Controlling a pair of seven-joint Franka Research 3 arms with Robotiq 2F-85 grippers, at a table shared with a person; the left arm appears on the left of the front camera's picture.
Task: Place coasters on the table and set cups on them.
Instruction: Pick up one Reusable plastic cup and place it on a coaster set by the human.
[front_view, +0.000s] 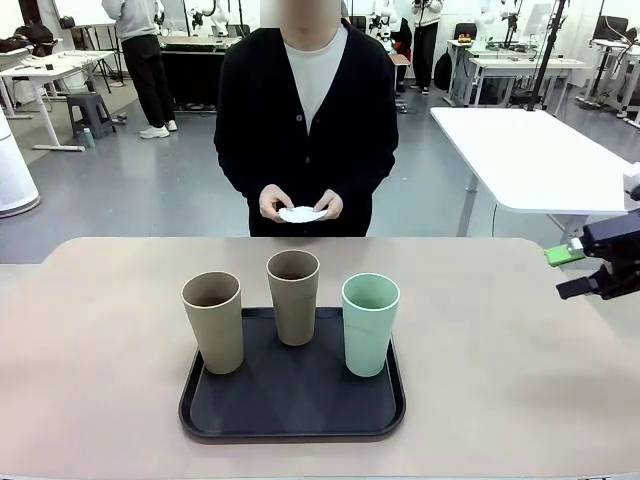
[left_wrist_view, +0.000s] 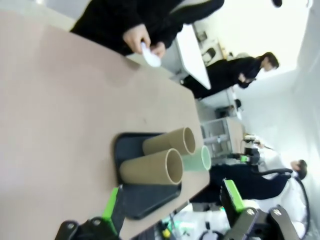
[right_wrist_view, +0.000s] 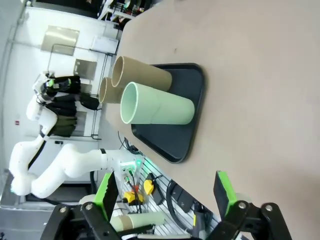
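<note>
Three cups stand upright on a black tray (front_view: 290, 405) on the beige table (front_view: 100, 330): a tan cup (front_view: 213, 320) at the left, a tan cup (front_view: 293, 296) in the middle further back, a mint green cup (front_view: 370, 323) at the right. Across the table a person holds the white coasters (front_view: 302, 213) in both hands at waist height. My right gripper (front_view: 568, 272) hovers open at the table's right edge, well clear of the tray. In the left wrist view my left gripper (left_wrist_view: 172, 200) is open and empty, with the cups and the tray (left_wrist_view: 127, 145) ahead of it.
Bare tabletop (right_wrist_view: 260, 75) lies on all sides of the tray (right_wrist_view: 192, 100). In the right wrist view the mint cup (right_wrist_view: 157, 110) and a tan cup (right_wrist_view: 142, 75) show, with my left arm (right_wrist_view: 65, 165) beyond them. White tables and other people stand behind the person.
</note>
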